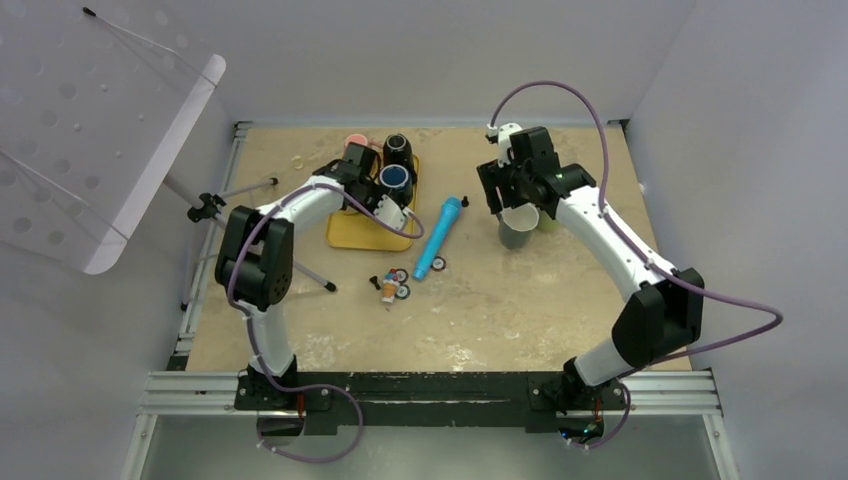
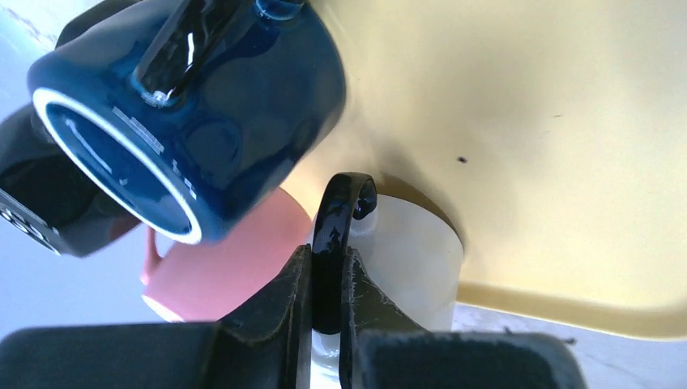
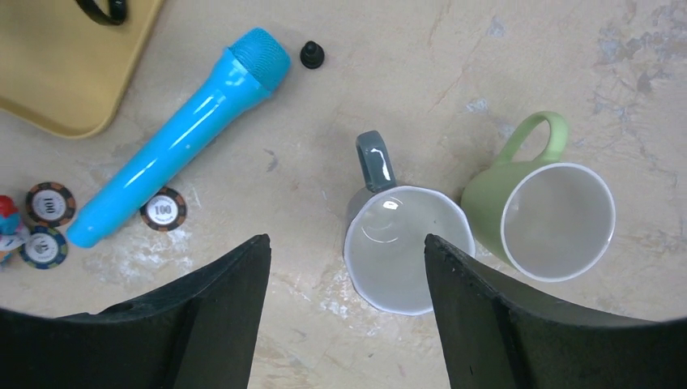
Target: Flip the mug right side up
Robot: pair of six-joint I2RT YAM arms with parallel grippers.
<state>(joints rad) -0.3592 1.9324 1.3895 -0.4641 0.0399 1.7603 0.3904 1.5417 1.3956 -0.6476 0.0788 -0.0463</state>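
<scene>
A white mug point(image 2: 415, 253) with a black handle point(image 2: 342, 212) stands on the yellow tray point(image 2: 535, 113). My left gripper point(image 2: 326, 271) is shut on that handle, with both fingers pressed against it. The mug's mouth does not show. In the top view the left gripper point(image 1: 386, 204) is at the tray's left side, on the white mug point(image 1: 394, 214). My right gripper point(image 3: 344, 241) is open, with nothing between its fingers, and hovers over a grey mug point(image 3: 403, 243) standing mouth up.
On the tray point(image 1: 362, 232) are also a blue mug point(image 2: 202, 105), a pink mug point(image 2: 231, 267) and a black mug point(image 1: 397, 148). A green mug point(image 3: 544, 209) stands beside the grey one. A blue toy microphone point(image 3: 182, 142) and poker chips point(image 3: 162, 209) lie mid-table.
</scene>
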